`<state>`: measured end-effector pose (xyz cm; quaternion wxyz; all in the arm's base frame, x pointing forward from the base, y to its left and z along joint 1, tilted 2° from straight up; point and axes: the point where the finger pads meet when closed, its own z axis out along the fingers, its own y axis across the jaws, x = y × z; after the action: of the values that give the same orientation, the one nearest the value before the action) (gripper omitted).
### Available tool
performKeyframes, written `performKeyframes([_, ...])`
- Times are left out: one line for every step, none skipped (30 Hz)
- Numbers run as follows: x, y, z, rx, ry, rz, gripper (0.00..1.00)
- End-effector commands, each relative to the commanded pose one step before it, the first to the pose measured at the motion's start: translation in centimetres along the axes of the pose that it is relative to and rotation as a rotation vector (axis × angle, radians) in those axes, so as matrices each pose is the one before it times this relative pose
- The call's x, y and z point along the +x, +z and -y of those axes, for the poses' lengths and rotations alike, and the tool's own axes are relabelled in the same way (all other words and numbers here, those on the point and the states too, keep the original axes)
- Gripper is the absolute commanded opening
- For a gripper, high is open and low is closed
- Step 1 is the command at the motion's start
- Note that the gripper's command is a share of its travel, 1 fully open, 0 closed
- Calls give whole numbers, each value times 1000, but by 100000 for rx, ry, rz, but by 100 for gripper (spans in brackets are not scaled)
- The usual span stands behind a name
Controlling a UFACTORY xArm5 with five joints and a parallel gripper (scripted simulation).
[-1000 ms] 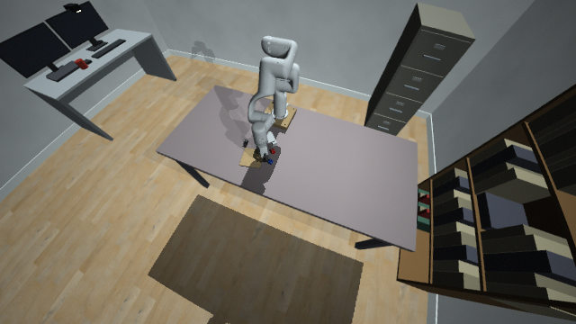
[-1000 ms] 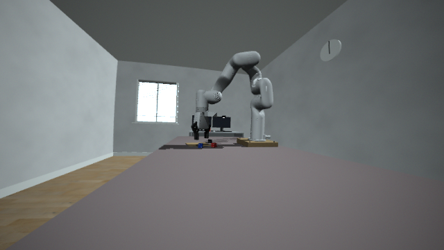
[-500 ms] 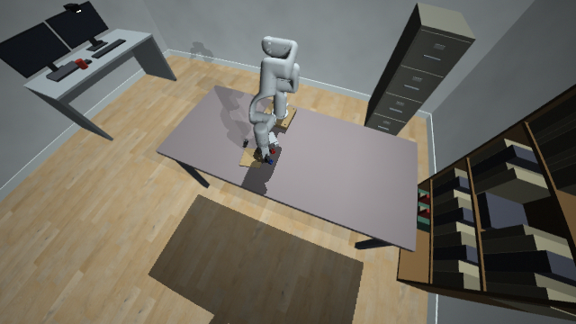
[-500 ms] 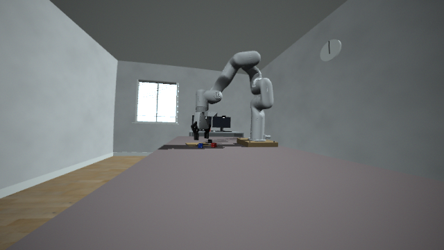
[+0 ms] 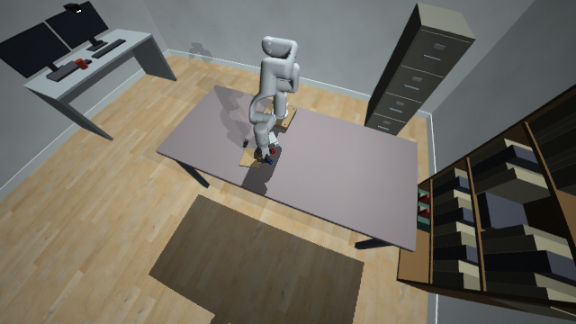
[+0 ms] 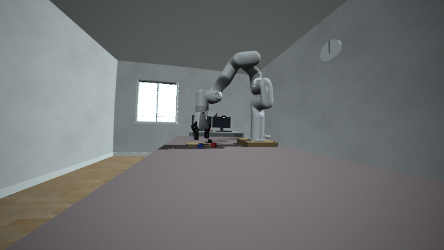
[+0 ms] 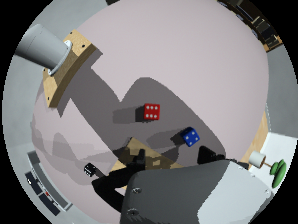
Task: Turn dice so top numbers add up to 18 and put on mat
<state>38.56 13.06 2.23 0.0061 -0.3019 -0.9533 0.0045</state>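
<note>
Top view, left to right. Black cube die with white pips: off the mat, just beyond its edge. Thin tan mat: near the long edge of the mauve-grey table. My black-fingered gripper: fingers wide, nothing held, above the table. Blue cube die and red cube die, six up: both off the mat, apart, with room between. Tabletop runs broad to the right.

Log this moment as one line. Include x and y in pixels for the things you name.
tool [image 6: 201,136] [image 7: 173,157]: open, above table | blue die [image 5: 271,161] [image 6: 200,146] [image 7: 190,136], red die [image 5: 273,151] [image 6: 214,145] [image 7: 151,112], black die [image 5: 245,143] [image 6: 209,141] [image 7: 90,170]: off mat [image 5: 248,158] [image 6: 191,144] [image 7: 134,145] | task: unfinished
</note>
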Motion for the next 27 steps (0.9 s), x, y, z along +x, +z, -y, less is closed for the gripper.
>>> performKeyframes([-78, -111, -104, -281, 4, 204, 100])
performKeyframes([0, 0, 0, 0, 0, 0, 100])
performKeyframes([0, 0, 0, 0, 0, 0, 100])
performKeyframes([0, 0, 0, 0, 0, 0, 100])
performKeyframes([0, 0, 0, 0, 0, 0, 100])
performKeyframes([0, 0, 0, 0, 0, 0, 100])
performKeyframes([0, 0, 0, 0, 0, 0, 100])
performKeyframes([0, 0, 0, 0, 0, 0, 100])
performKeyframes([0, 0, 0, 0, 0, 0, 100])
performKeyframes([0, 0, 0, 0, 0, 0, 100])
performKeyframes([0, 0, 0, 0, 0, 0, 100])
performKeyframes([0, 0, 0, 0, 0, 0, 100])
performKeyframes([-3, 0, -5, 0, 0, 0, 100])
performKeyframes([-21, -1, -32, 0, 0, 0, 100])
performKeyframes([-51, -2, -79, 0, 0, 0, 100])
performKeyframes([-90, -3, -140, 0, 0, 0, 100])
performKeyframes([-135, -5, -209, 0, 0, 0, 100])
performKeyframes([-180, -6, -280, 0, 0, 1, 100])
performKeyframes([-224, -8, -348, 0, 0, 1, 100])
performKeyframes([-264, -9, -410, 0, 0, 1, 100])
performKeyframes([-297, -10, -462, 0, 0, 1, 100])
performKeyframes([0, 0, 0, 0, 0, 0, 100])
performKeyframes([0, 0, 0, 0, 0, 0, 100])
performKeyframes([-323, -11, -501, 0, 0, 1, 100])
performKeyframes([-339, -12, -526, 0, 0, 1, 100])
performKeyframes([-346, -12, -537, 0, 0, 1, 100])
performKeyframes([-343, -12, -533, 0, 0, 1, 100])
